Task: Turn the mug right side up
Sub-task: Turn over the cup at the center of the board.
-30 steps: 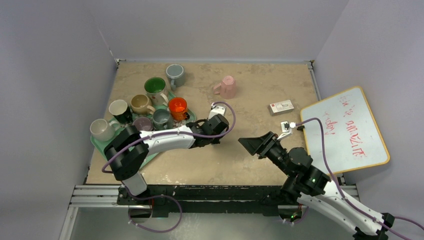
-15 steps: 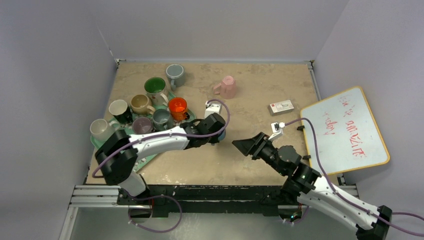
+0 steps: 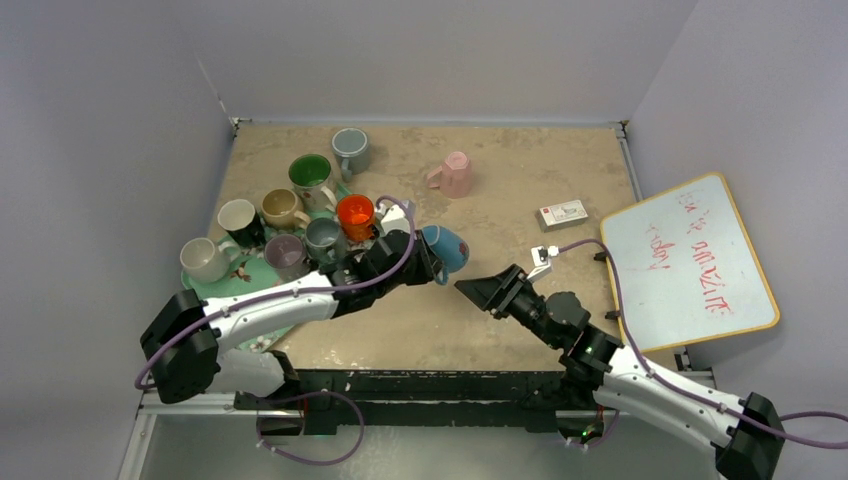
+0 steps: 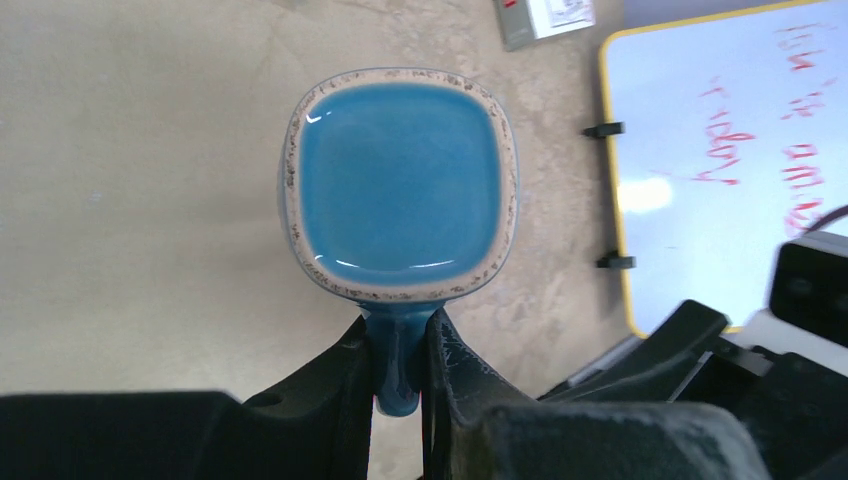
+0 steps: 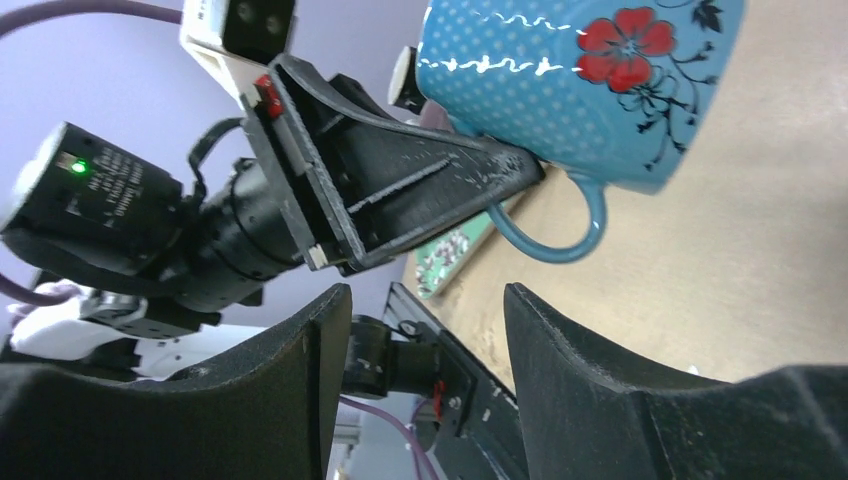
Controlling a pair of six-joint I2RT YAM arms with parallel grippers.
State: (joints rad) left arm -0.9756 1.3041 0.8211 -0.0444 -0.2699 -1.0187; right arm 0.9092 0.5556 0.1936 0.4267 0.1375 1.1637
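My left gripper (image 3: 430, 262) is shut on the handle of the blue mug (image 3: 447, 247), near the table's middle. In the left wrist view the fingers (image 4: 450, 360) pinch the handle from both sides, and the mug's (image 4: 400, 180) flat glazed base faces the camera. The right wrist view shows the mug (image 5: 590, 90) tilted over the table, white-dotted with a red flower, its handle loop pointing down. My right gripper (image 3: 478, 290) stands open just right of the mug and apart from it; nothing is between its fingertips (image 5: 425, 300).
A green tray (image 3: 250, 275) with several upright mugs sits at the left. Behind it stands a grey mug (image 3: 350, 150). A pink mug (image 3: 453, 175) rests upside down further back. A small box (image 3: 562, 213) and a whiteboard (image 3: 690, 260) lie on the right.
The left arm has risen and turned its wrist, bringing the blue mug out into view. The right gripper has moved left, closer to the mug.
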